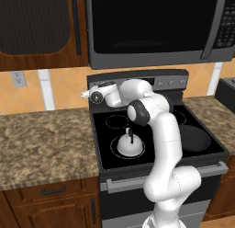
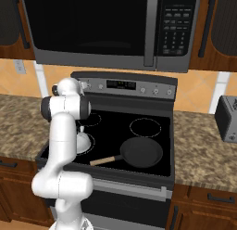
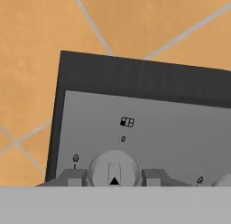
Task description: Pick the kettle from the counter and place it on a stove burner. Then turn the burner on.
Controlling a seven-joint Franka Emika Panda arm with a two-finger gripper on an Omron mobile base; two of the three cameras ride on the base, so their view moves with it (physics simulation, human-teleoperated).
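Note:
The small grey-white kettle (image 1: pixel 130 144) with its black arched handle stands upright on the front left stove burner (image 1: pixel 114 148), inside the large white ring. In the right base view the kettle (image 2: pixel 84 142) is half hidden behind my arm. My gripper (image 1: pixel 84 94) is raised at the left end of the stove's back control panel, well above and behind the kettle. In the hand view my gripper (image 3: pixel 113 178) is open, its fingertips (image 3: pixel 75 177) on either side of a round grey knob (image 3: pixel 113 166). The granite counter (image 1: pixel 46 139) lies left of the stove.
A black frying pan (image 2: pixel 141 151) with a wooden handle sits on the front right burner. A microwave (image 1: pixel 151 25) hangs over the stove. A toaster (image 2: pixel 227 118) stands on the right counter. More knobs (image 2: pixel 156 91) line the panel.

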